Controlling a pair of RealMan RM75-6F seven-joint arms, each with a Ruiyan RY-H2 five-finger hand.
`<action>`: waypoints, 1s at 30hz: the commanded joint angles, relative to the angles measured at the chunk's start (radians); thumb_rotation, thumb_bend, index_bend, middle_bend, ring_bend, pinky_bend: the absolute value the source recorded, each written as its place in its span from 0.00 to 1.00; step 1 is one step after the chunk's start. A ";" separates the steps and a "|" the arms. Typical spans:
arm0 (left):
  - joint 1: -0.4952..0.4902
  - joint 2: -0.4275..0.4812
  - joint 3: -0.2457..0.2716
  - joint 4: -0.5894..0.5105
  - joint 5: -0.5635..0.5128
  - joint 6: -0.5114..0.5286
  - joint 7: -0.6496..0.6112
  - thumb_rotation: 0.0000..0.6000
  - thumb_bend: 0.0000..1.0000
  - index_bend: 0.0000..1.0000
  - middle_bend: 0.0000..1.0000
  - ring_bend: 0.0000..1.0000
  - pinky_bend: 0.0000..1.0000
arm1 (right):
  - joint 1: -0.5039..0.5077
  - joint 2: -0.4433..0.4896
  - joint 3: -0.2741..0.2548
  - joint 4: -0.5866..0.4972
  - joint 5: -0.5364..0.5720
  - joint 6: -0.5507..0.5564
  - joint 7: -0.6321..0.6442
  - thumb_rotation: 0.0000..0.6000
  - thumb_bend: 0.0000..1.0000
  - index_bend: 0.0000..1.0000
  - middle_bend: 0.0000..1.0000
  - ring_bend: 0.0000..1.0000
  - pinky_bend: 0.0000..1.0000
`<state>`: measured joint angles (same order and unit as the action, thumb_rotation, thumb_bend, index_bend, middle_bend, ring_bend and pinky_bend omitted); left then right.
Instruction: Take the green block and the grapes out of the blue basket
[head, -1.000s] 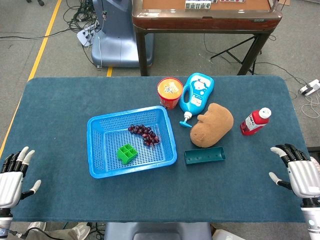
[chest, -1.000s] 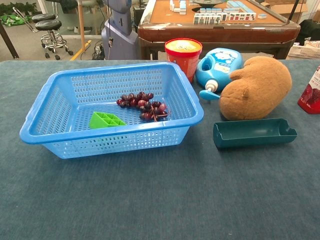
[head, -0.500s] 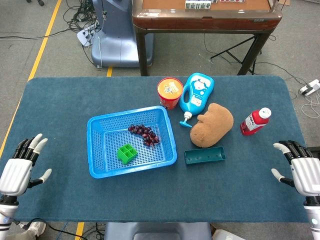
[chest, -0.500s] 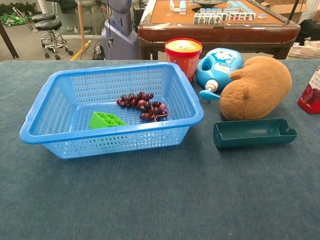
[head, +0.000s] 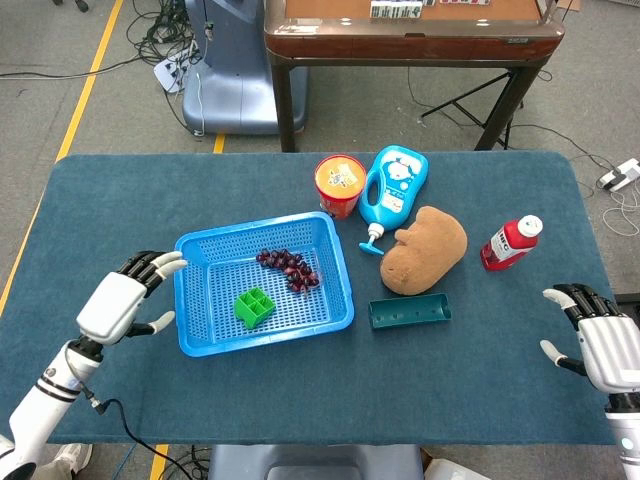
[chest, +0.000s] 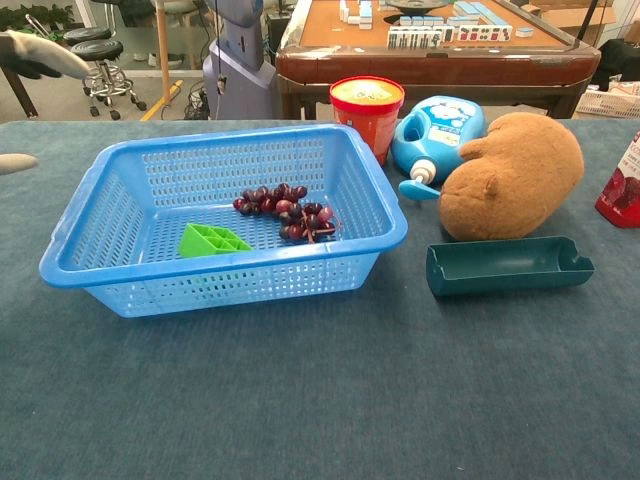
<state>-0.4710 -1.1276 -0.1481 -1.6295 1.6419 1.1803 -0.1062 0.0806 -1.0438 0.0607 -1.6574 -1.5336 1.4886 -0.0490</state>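
Note:
The blue basket (head: 200, 335) (chest: 70, 265) sits left of the table's middle. Inside it lie a green block (head: 254, 307) (chest: 212, 240) near the front and a bunch of dark grapes (head: 289, 268) (chest: 288, 214) toward the back right. My left hand (head: 124, 299) hovers just outside the basket's left wall, fingers spread and empty; the chest view shows only its fingertips (chest: 45, 55) at the top left edge. My right hand (head: 600, 342) stays open at the table's right front corner, far from the basket.
Right of the basket are a red cup (head: 340, 184), a blue bottle lying down (head: 393, 187), a brown plush toy (head: 426, 249), a dark green tray (head: 409, 312) and a red bottle (head: 511, 241). A wooden table (head: 410, 25) stands behind.
My left hand has risen from the table's front left corner and moved right, up to the basket's left wall. The right hand has barely shifted.

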 joint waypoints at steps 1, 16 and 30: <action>-0.075 -0.041 -0.019 0.020 -0.017 -0.076 -0.003 1.00 0.30 0.19 0.16 0.14 0.13 | 0.001 -0.001 -0.002 0.000 0.001 -0.003 0.000 1.00 0.15 0.24 0.23 0.17 0.29; -0.248 -0.161 -0.022 0.074 -0.093 -0.272 0.148 1.00 0.30 0.20 0.16 0.14 0.13 | 0.003 0.006 -0.002 0.004 0.004 -0.010 0.012 1.00 0.16 0.24 0.23 0.18 0.30; -0.330 -0.224 0.009 0.137 -0.138 -0.350 0.360 1.00 0.30 0.20 0.16 0.12 0.13 | 0.005 0.004 -0.001 0.017 0.022 -0.023 0.019 1.00 0.16 0.24 0.23 0.18 0.31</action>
<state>-0.7940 -1.3459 -0.1445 -1.4980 1.5098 0.8380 0.2450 0.0846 -1.0394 0.0598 -1.6408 -1.5125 1.4667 -0.0308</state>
